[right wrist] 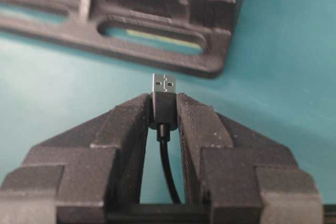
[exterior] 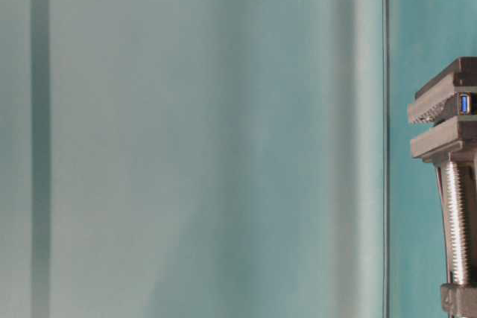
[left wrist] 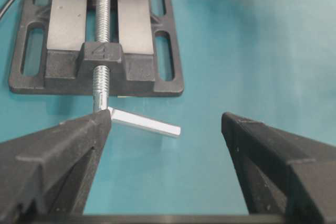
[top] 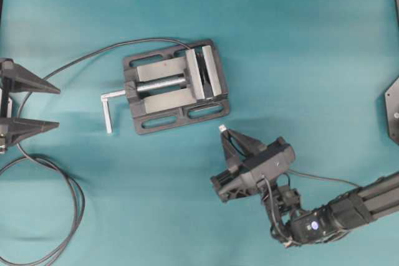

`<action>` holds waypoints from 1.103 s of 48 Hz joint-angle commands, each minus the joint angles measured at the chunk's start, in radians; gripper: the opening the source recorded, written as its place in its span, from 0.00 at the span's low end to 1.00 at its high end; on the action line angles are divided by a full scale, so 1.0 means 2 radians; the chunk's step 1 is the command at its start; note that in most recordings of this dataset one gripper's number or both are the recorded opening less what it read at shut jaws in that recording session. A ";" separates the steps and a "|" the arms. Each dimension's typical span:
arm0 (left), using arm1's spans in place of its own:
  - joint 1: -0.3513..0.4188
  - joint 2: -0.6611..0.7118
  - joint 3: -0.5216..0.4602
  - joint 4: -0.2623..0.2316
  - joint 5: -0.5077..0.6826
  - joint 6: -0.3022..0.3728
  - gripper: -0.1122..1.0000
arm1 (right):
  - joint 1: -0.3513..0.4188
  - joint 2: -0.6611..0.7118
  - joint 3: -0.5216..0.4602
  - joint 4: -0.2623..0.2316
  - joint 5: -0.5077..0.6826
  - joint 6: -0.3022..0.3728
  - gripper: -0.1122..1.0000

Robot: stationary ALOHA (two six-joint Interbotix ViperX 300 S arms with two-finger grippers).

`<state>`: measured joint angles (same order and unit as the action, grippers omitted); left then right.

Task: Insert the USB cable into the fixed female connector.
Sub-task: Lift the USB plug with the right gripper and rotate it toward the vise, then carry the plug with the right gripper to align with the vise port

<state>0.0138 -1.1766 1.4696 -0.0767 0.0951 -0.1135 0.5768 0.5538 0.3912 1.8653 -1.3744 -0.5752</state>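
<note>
My right gripper [right wrist: 164, 109] is squeezed tight on the USB cable [right wrist: 164, 106]. The dark plug sits between my two fingers, and its shiny metal tip pokes out in front at 12 o'clock. The thin cord hangs back between my fingers toward me.

From above, my right gripper [top: 229, 134] is at about 5 o'clock from the vise [top: 176, 86], close to its corner but not touching it. The little silver tip points up toward the vise.

The socket [exterior: 464, 103] I must reach is a tiny piece with a blue inside, pinched in the vise. I can see it in the low side view and at the top edge of my right wrist view. A long dark cable [top: 43, 172] runs away from the vise and loops on the table [top: 299, 42] at the far left.

My left gripper [top: 25, 105] waits at 9 o'clock with its fingers wide apart, holding nothing. The vise handle [left wrist: 144, 123] lies just in front of it.

Here is what I think could go wrong. The tip may not line up with the socket, and then it would bump the vise and not go in. The plug could be the wrong way up. If I push hard while crooked, the plug may slip or tilt in my fingers.
</note>
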 commanded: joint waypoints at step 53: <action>0.000 0.007 0.010 0.001 -0.031 -0.003 1.00 | -0.005 0.064 -0.132 0.025 -0.124 -0.050 0.29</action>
<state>0.0138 -1.1766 1.5002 -0.0767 0.0414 -0.1135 0.5737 0.7010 0.1457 1.9129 -1.6137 -0.6734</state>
